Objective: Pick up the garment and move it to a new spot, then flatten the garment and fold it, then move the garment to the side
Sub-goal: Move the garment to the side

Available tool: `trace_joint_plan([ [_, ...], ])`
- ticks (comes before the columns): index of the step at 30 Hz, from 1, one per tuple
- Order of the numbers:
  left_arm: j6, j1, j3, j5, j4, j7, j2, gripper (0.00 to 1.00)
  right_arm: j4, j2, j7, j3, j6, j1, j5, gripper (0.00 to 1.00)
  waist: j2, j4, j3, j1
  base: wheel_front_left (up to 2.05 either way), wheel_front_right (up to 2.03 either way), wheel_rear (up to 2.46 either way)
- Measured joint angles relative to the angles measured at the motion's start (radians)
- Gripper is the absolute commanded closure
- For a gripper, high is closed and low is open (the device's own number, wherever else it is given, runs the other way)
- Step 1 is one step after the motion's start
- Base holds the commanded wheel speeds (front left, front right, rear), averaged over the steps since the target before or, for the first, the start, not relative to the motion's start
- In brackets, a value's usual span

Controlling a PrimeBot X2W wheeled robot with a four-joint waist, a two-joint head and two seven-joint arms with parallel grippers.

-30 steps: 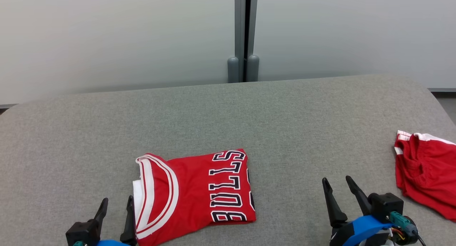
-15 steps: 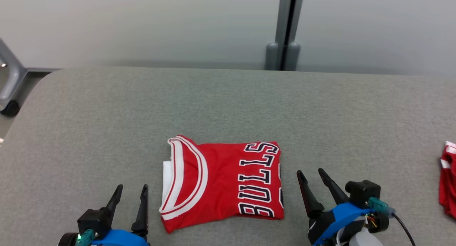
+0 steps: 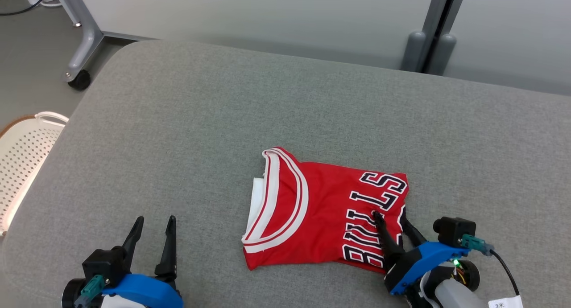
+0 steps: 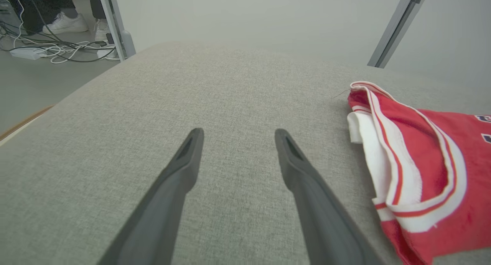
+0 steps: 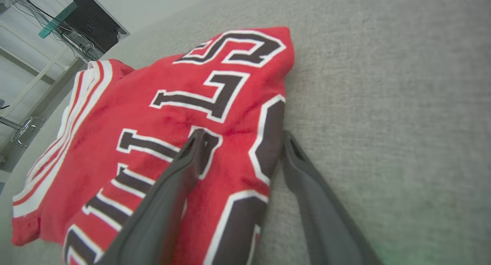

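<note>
The jersey point(image 3: 325, 210) lies folded into a flat red bundle on the grey surface point(image 3: 178, 121), near my front edge and a little to my right, with its collar point(image 3: 285, 196) towards my left and its lettering point(image 3: 374, 210) towards my right.

My right pincer point(image 3: 390, 218) is spread and straddles the jersey's right edge. One finger lies over the letters and the other over bare surface just beside the cloth. It pinches nothing yet, and I cannot tell whether the tips touch. My left pincer point(image 3: 156, 219) is also spread and empty, over bare surface well clear of the collar side.

I judge the jersey to be light, soft and quite limp (a thin, smooth sports knit, by the look of it). It will not break, but it will not hold its shape either. Lifted by one corner or by the top layer alone, the fold would likely fall open. Smooth cloth may also slip between my fingers, and the surface's coarse weave may drag on the bottom layer if I slide it.

So I would grip at the right folded edge where I am now, low enough to catch every layer. I would bring my left pincer to the collar end, so the bundle travels flat, held from both sides.
</note>
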Motion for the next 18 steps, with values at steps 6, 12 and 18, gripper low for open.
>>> trace_joint_plan([
  [6,0.0,-0.016,-0.005,-0.007,-0.002,0.0,0.006,0.0,0.016,-0.008,-0.002,0.114,-0.001,-0.05,0.125,1.0,-0.0001,0.016,0.014,0.0,0.0,0.0,0.0],
  [12,0.0,-0.018,-0.018,-0.009,-0.006,0.0,0.003,0.0,0.026,0.007,0.001,0.16,0.001,-0.09,0.163,1.0,0.0002,0.015,0.013,0.0003,0.0,0.0,0.0],
  [18,0.0,-0.014,-0.036,-0.009,-0.019,0.0,0.004,0.0,0.002,0.027,0.01,0.054,0.007,-0.092,0.076,1.0,0.0004,-0.014,0.002,0.0004,0.0,0.0,0.0],
])
